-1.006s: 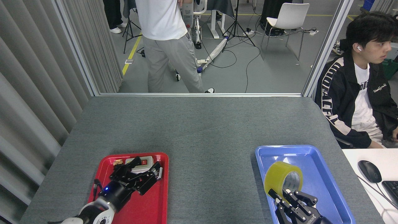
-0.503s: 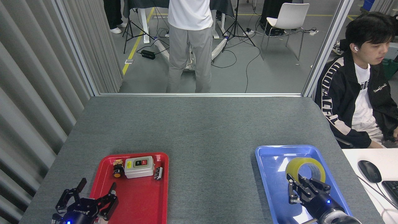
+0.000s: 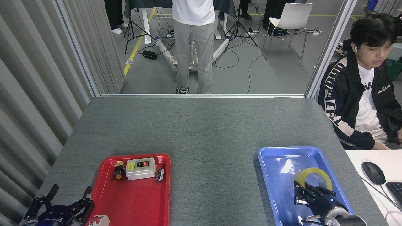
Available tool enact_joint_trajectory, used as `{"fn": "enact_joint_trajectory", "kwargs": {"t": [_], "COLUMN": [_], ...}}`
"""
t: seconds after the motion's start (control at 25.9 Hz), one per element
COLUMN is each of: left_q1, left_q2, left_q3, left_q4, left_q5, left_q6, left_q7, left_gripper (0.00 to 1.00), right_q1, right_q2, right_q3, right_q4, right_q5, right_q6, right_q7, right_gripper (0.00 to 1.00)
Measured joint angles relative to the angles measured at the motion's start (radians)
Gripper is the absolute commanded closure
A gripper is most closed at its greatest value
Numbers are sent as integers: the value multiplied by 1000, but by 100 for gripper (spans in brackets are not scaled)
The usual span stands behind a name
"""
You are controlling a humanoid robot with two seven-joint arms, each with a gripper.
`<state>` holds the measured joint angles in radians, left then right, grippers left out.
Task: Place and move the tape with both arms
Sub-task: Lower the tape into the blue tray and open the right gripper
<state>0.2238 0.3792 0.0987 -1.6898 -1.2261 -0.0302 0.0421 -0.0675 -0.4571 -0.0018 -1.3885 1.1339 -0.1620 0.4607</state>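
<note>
Switch box (image 3: 140,168) with other items in red tray (image 3: 132,201)

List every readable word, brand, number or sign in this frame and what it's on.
"ROBOTIQ", upside down, barely legible: on the left hand.
Script wording on the seated person's jacket chest: too blurred to read.
Letter pattern down the jacket sleeve stripe: not legible.
Yellow label and the buttons on the grey switch box in the red tray: too small to read.
Nothing readable on the tape or the right hand.
</note>
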Motion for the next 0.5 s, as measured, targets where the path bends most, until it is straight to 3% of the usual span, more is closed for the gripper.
{"fn": "enact_joint_trajectory", "kwargs": {"t": [0.12,0.15,0.5], "left_q1": [1,1,2], "left_q2": [2,1,-26], "left_q3": [8,8,18], "left_q4": [-19,-23,-26], "left_q5": [0,0,1], "left_q6": [4,5,-7], "left_q7": [16,23,42], "left_gripper": [1,1,1], "right_q1": [-12,-14,-7], "right_q2": [-6,-8,-16], "right_q3": [2,3,2], "right_q4": [19,24,15], "right_q5": [-7,-8,-7], "right_q6": [4,4,-88], "right_q7": [4,3,-125], "right_gripper": [15,2,1]}}
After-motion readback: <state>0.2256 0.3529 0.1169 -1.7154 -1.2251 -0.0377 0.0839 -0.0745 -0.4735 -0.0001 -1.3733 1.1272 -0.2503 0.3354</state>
